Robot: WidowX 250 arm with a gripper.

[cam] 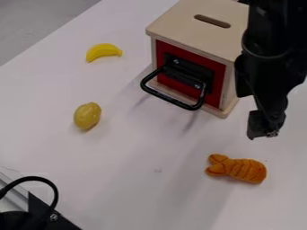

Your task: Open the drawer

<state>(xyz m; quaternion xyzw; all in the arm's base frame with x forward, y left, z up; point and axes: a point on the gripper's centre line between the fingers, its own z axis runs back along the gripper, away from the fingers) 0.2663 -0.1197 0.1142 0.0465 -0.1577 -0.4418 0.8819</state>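
Note:
My gripper [264, 124] hangs at the right side of the camera view, just right of the wooden box and above the table. The box [195, 29] has a pale top with a slot. Its red drawer front [175, 85] sits flush in the box and looks closed. A black wire handle [173, 99] sticks out from it toward the lower left. The gripper is apart from the handle. How its jaws stand is hard to make out against the dark arm.
A yellow banana [103, 51] lies left of the box, and a yellow-green lemon-like toy [87, 115] lies below it. An orange toy [238, 168] rests below the gripper. Black hardware with a cable [54, 193] occupies the lower left corner of the white table [138, 152].

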